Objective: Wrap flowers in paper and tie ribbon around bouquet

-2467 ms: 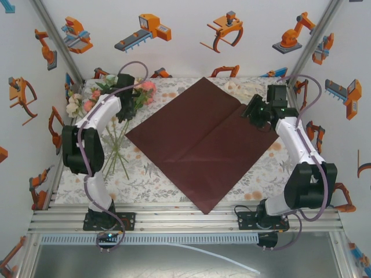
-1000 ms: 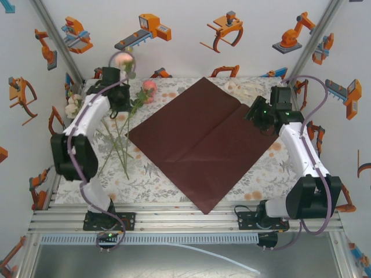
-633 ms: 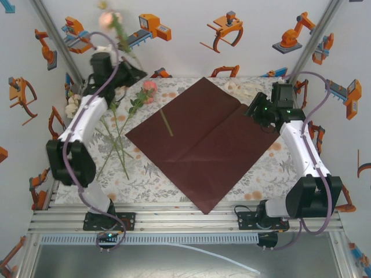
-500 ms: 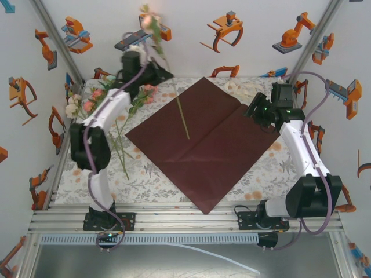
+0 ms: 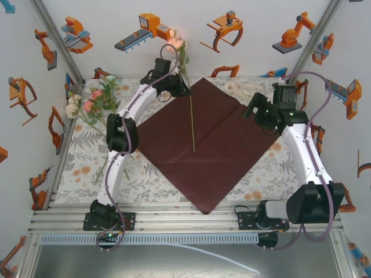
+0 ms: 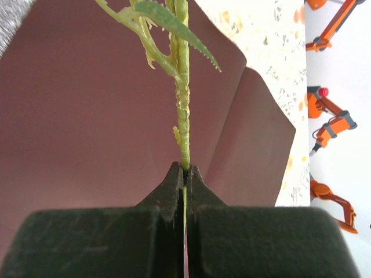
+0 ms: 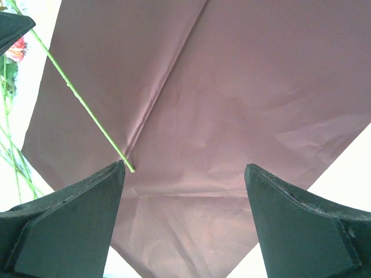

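Above a floral tablecloth [image 5: 81, 168], our left gripper [image 6: 185, 169] pinches one thin green-stemmed pink rose [image 5: 192, 121] over the large dark red paper sheet [image 5: 220, 150], right gripper [image 7: 184, 168] agape; gripped at one point, it may swing and land askew.

Paper [image 5: 203, 145]: large dark red sheet, flat, set as a diamond mid-table, creased across. Single rose [image 6: 183, 116]: held above the paper's far-left part, pink bloom up, thin green stem hanging, tip over centre crease. Other flowers [image 5: 87, 104]: heaped far left, off the paper
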Controlling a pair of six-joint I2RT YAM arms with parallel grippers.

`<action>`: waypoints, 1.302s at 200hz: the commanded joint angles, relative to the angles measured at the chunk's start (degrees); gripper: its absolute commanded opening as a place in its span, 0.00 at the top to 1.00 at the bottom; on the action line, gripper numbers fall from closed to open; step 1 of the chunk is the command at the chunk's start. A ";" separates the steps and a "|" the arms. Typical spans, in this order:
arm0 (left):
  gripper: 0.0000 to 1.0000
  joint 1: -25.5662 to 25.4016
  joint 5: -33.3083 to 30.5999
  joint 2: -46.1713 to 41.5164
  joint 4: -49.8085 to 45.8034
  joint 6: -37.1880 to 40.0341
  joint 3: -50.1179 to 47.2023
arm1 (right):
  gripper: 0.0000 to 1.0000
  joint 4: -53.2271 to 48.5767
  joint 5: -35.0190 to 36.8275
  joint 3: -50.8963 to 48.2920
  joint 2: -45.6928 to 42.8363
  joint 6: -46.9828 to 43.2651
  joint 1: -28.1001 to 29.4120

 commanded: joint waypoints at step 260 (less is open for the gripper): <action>0.72 5.03 -7.88 -12.74 -5.97 1.04 -10.72 | 0.24 -3.63 2.24 3.95 2.19 -3.52 -0.02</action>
